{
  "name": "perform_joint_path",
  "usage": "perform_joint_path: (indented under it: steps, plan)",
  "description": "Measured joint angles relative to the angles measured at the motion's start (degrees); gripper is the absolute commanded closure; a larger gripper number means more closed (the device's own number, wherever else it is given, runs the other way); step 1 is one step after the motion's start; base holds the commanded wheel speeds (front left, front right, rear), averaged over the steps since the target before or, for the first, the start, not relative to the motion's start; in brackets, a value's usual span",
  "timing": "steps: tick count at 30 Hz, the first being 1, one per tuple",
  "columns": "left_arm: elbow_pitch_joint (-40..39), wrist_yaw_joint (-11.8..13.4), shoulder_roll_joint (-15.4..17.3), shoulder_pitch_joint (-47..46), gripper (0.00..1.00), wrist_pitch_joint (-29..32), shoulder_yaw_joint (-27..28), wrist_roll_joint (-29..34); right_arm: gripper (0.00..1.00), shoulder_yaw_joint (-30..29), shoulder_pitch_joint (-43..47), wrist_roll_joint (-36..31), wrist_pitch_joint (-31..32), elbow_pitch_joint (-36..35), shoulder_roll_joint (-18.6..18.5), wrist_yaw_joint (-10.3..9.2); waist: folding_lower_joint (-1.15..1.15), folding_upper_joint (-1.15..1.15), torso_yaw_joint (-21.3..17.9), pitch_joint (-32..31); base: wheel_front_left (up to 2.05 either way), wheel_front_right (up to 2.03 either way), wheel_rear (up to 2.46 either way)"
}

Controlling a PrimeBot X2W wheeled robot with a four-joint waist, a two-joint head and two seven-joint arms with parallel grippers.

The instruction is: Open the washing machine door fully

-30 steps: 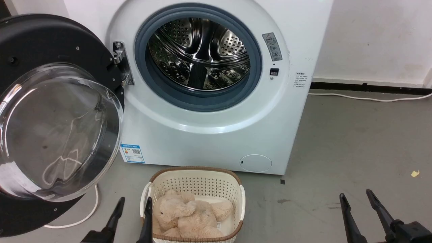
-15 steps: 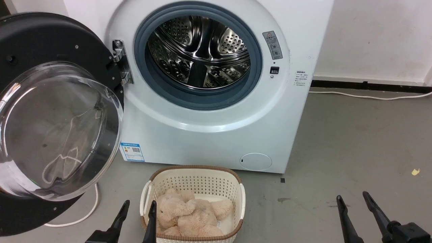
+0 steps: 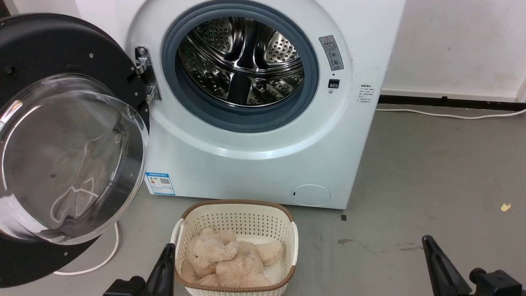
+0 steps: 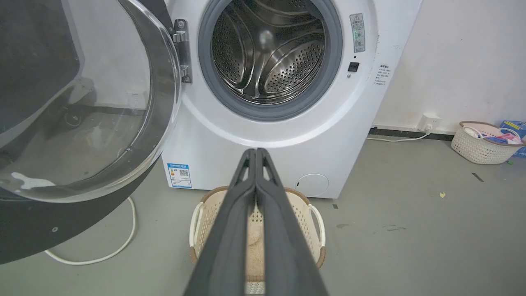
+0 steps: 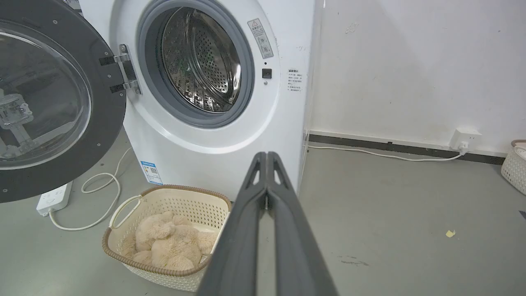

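Both arms sit low in front of the robot, well apart. The left gripper (image 3: 167, 250) is at its lower left and the right gripper (image 3: 428, 243) at its lower right, each angled a little inward and pointing ahead. The left one's long dark fingers (image 4: 230, 230) lie pressed together, meeting at the tips. The right one's fingers (image 5: 242, 238) are closed the same way, tips touching. A dark wrist (image 3: 495, 281) sits behind the right gripper.

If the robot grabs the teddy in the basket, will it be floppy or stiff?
Probably floppy: the teddy lies slumped in the basket with its limbs folded. Likely light for its size, since it looks like fluffy plush. Probably not slippery, as the fur looks shaggy.
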Motion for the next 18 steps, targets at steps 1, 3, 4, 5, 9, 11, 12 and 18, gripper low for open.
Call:
perform_joint_path:
  steps: [1,3,4,5,9,11,12,18]
  plan:
    - [0.0,-0.1,-0.1,0.0,1.00,0.1,0.1,0.2,1.00,0.0,0.0,0.0,0.0,0.0,0.0,0.00,0.00,0.00,0.0,0.0,0.00,0.00,0.00]
    - [0.1,-0.2,-0.2,-0.1,1.00,0.1,0.4,0.4,1.00,0.1,0.0,0.0,0.0,0.0,0.0,0.00,0.00,0.00,0.0,0.1,0.00,0.00,0.00]
    - [0.1,-0.2,-0.3,-0.1,1.00,0.3,0.5,0.5,1.00,0.1,0.0,0.0,0.1,0.0,0.0,0.00,0.00,0.00,-0.1,0.1,0.00,0.00,0.00]
    - [0.1,-0.2,-0.4,-0.2,1.00,0.5,0.6,0.7,1.00,0.1,0.0,0.0,0.1,0.0,0.0,0.00,0.00,0.00,-0.1,0.2,0.00,0.00,0.00]
    - [0.2,-0.3,-0.8,-0.3,1.00,0.5,1.1,1.0,1.00,0.2,-0.1,-0.4,0.5,0.0,0.0,0.00,0.00,0.00,-0.1,0.3,0.00,0.00,0.00]
    - [0.3,-0.7,-1.1,-0.4,1.00,0.8,1.3,1.5,1.00,0.3,-0.6,-0.4,0.7,0.1,0.0,0.00,0.00,0.00,-0.2,0.4,0.00,0.00,0.00]
    - [0.3,-0.7,-1.2,-0.5,1.00,0.9,1.4,1.7,1.00,0.3,-0.8,-0.4,0.9,0.1,0.0,0.00,0.00,0.00,-0.2,0.4,0.00,0.00,0.00]
    - [0.5,-1.2,-1.7,-1.2,1.00,1.4,2.0,2.6,1.00,0.4,-0.9,-0.5,1.3,0.2,0.0,0.00,0.00,0.00,-0.3,0.6,0.00,0.00,0.00]
